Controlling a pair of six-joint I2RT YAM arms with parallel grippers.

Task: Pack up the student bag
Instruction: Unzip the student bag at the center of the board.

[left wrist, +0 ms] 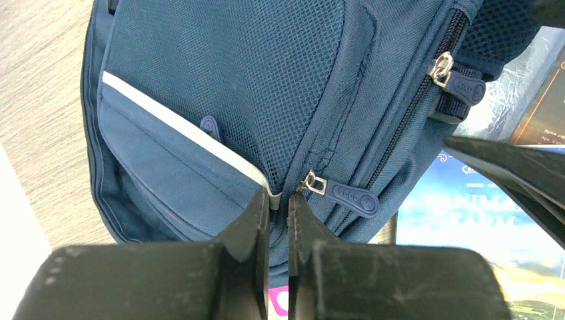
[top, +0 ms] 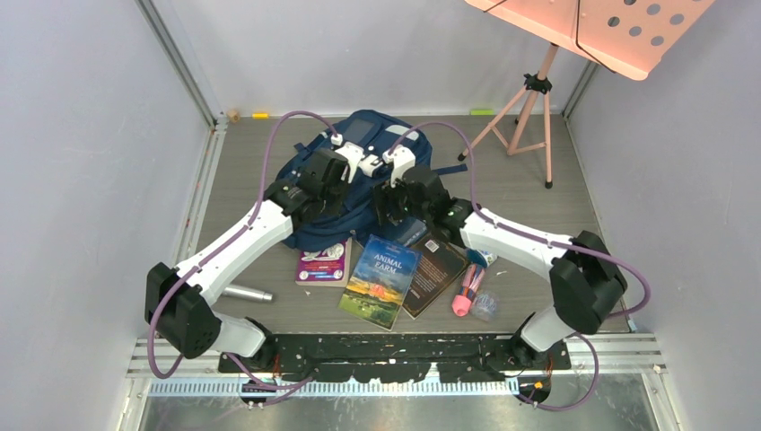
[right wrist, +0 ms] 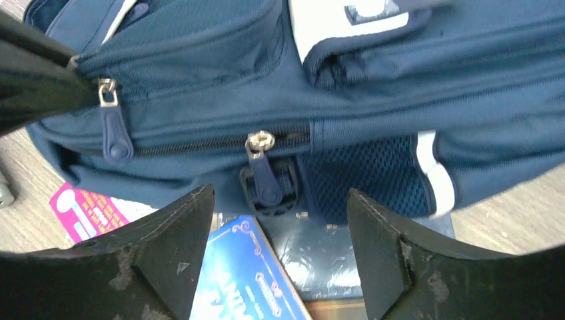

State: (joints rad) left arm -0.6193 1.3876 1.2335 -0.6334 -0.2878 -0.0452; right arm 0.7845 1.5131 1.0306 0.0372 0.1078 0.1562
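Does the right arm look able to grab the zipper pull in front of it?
Probably yes: the right gripper is open, the zipper pull hangs just ahead between its jaws, nothing blocking.

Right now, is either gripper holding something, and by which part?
The left gripper is shut on the student bag, pinching its fabric beside a zipper pull. The right gripper is open, holding nothing.

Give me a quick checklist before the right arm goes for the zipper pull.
1. Left gripper pinching the student bag beside a zipper: ok, shut on fabric.
2. Right gripper open: ok.
3. Zipper pull centred ahead of the open jaws: ok, not yet between them.
4. Main compartment unzipped: not ok, the visible teeth look closed.
5. Animal Farm book lying by the bag, ready to pack: ok.
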